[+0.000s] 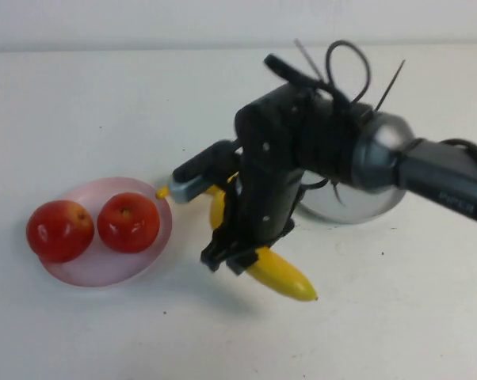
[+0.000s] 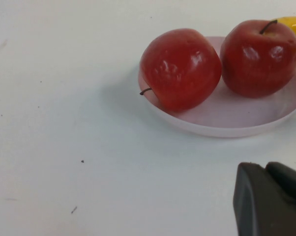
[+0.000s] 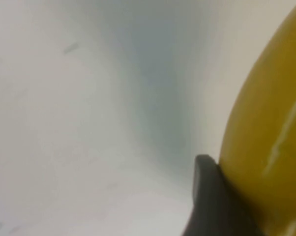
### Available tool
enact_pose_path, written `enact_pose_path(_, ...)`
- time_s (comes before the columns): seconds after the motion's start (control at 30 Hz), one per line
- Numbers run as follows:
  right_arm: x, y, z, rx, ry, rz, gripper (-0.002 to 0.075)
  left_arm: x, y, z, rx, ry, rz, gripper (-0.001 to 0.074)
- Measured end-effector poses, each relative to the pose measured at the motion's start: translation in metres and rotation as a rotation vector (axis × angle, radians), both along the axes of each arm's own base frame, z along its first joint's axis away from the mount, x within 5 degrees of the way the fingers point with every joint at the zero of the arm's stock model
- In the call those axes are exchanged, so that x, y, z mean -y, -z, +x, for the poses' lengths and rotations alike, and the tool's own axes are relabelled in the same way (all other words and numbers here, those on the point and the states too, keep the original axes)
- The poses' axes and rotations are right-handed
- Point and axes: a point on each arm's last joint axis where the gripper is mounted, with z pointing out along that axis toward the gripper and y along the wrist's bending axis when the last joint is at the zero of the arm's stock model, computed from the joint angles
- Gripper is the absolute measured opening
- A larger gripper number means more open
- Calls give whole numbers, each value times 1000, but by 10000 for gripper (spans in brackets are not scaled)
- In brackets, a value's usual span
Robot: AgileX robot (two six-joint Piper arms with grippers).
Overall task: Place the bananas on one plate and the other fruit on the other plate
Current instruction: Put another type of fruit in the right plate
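Two red apples (image 1: pixel 60 229) (image 1: pixel 128 222) sit on the pale pink plate (image 1: pixel 96 267) at the left. One banana (image 1: pixel 282 275) is held up off the table, right of that plate. My right gripper (image 1: pixel 234 255) is over its near half and shut on it; in the right wrist view one dark finger (image 3: pixel 207 196) presses the yellow skin (image 3: pixel 271 123). A second banana's tip (image 1: pixel 164 191) pokes out beside the pink plate, the rest hidden under the arm. The grey plate (image 1: pixel 345 210) lies behind the right arm, mostly hidden. My left gripper (image 2: pixel 266 169) hovers shut near the pink plate (image 2: pixel 226 123).
The white table stretches bare round the plates. Black cables and zip ties stick up from the right arm's wrist (image 1: pixel 341 71).
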Motion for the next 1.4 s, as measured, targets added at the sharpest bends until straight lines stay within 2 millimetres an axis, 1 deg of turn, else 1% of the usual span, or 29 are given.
enact_pose_path(0.07, 17, -12, 16, 27, 112, 15, 308, 0, 0, 0, 0, 0, 0, 1)
enact_pose_path(0.13, 40, -16, 39, 51, 231, 15, 308, 0, 0, 0, 0, 0, 0, 1)
enact_pose_path(0.27, 88, -18, 81, 111, 410, 28, 308, 0, 0, 0, 0, 0, 0, 1)
enact_pose_path(0.37, 115, -14, 104, 151, 494, 56, 308, 0, 0, 0, 0, 0, 0, 1)
enact_pose_path(0.43, 125, -7, 115, 166, 527, 64, 308, 0, 0, 0, 0, 0, 0, 1)
enact_pose_path(0.57, 137, 13, 134, 161, 571, 71, 308, 0, 0, 0, 0, 0, 0, 1)
enact_pose_path(0.7, 142, 26, 150, 135, 596, 50, 309, 0, 0, 0, 0, 0, 0, 1)
enact_pose_path(0.8, 140, 30, 159, 120, 600, 37, 319, 0, 0, 0, 0, 0, 0, 1)
enact_pose_path(0.83, 139, 30, 161, 113, 602, 36, 331, 0, 0, 0, 0, 0, 0, 1)
enact_pose_path(0.9, 138, 30, 163, 106, 603, 32, 388, 0, 0, 0, 0, 0, 0, 1)
enact_pose_path(1.0, 137, 23, 164, 102, 604, 29, 496, 0, 0, 0, 0, 0, 0, 1)
enact_pose_path(1.07, 137, 15, 164, 101, 605, 25, 529, 0, 0, 0, 0, 0, 0, 1)
enact_pose_path(1.13, 138, 4, 165, 115, 599, 26, 535, 0, 0, 0, 0, 0, 0, 1)
enact_pose_path(1.2, 133, -7, 165, 137, 547, 28, 526, 0, 0, 0, 0, 0, 0, 1)
enact_pose_path(1.27, 122, -20, 163, 167, 442, 49, 503, 0, 0, 0, 0, 0, 0, 1)
enact_pose_path(1.3, 115, -24, 161, 173, 380, 66, 493, 0, 0, 0, 0, 0, 0, 1)
enact_pose_path(1.4, 82, -31, 147, 195, 91, 127, 467, 0, 0, 0, 0, 0, -1, 1)
